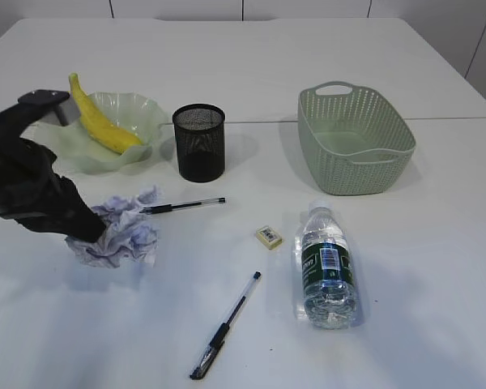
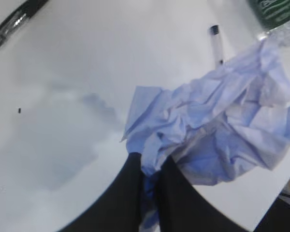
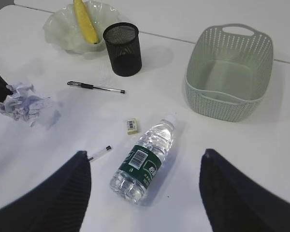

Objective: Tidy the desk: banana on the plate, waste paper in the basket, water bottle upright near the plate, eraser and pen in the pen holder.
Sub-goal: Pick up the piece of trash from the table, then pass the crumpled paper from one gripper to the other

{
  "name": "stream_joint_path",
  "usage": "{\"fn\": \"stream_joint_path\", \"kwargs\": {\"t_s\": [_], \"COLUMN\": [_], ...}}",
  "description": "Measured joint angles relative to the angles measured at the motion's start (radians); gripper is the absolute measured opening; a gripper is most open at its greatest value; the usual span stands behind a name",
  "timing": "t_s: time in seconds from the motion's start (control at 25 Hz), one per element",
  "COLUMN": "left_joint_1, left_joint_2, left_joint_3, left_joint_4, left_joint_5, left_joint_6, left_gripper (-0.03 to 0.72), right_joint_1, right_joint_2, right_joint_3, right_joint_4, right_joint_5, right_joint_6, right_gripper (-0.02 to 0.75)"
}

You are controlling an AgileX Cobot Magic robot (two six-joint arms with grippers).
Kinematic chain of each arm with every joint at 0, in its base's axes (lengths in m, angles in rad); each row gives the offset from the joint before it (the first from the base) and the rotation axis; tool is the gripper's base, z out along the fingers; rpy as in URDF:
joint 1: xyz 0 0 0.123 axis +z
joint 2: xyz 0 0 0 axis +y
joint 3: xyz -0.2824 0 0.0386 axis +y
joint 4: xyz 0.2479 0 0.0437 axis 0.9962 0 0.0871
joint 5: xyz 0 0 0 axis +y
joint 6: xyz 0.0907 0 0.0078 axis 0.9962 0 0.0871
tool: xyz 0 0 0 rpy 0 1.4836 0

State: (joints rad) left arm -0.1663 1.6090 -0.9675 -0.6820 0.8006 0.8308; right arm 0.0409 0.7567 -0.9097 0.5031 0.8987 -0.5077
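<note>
The left tool (image 2: 150, 179) pinches the crumpled bluish-white waste paper (image 2: 217, 130). The pale green woven plastic basket (image 1: 356, 139) lies far right across the table; the right tool (image 3: 145, 193) gapes wide, empty.

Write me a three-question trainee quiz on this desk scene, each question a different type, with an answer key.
1. True or false: the banana already lies on the plate.
2. Multiple choice: the left tool is shut on which item? A) a pen B) the crumpled waste paper C) the eraser
3. Fill in: the water bottle lies on its ____ on the desk, between the loose pens and the empty basket, cap toward the basket.

Key: 1 true; 2 B; 3 side.
</note>
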Motion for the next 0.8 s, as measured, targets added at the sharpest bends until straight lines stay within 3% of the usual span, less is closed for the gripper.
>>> {"fn": "stream_joint_path", "kwargs": {"t_s": [0.16, 0.36, 0.56, 0.8], "left_joint_1": [-0.016, -0.088, -0.201, -0.346], "left_joint_2": [-0.106, -0.204, -0.206, -0.206], "left_joint_3": [0.0, -0.048, -0.113, -0.122], "left_joint_4": [-0.004, 0.016, 0.066, 0.188], "left_joint_5": [0.026, 0.053, 0.04, 0.002], "left_joint_6": [-0.028, -0.054, -0.127, -0.327], "left_gripper": [0.034, 0.034, 0.034, 0.032], "right_joint_1": [0.0, 0.0, 0.0, 0.0], "right_joint_2": [0.009, 0.029, 0.031, 0.031], "right_joint_3": [0.0, 0.0, 0.0, 0.0], "right_joint_4": [0.032, 0.074, 0.078, 0.087], "right_joint_5": [0.004, 0.004, 0.004, 0.006], "right_joint_6": [0.0, -0.017, -0.031, -0.031], "right_gripper": [0.519, 0.518, 0.519, 0.518]}}
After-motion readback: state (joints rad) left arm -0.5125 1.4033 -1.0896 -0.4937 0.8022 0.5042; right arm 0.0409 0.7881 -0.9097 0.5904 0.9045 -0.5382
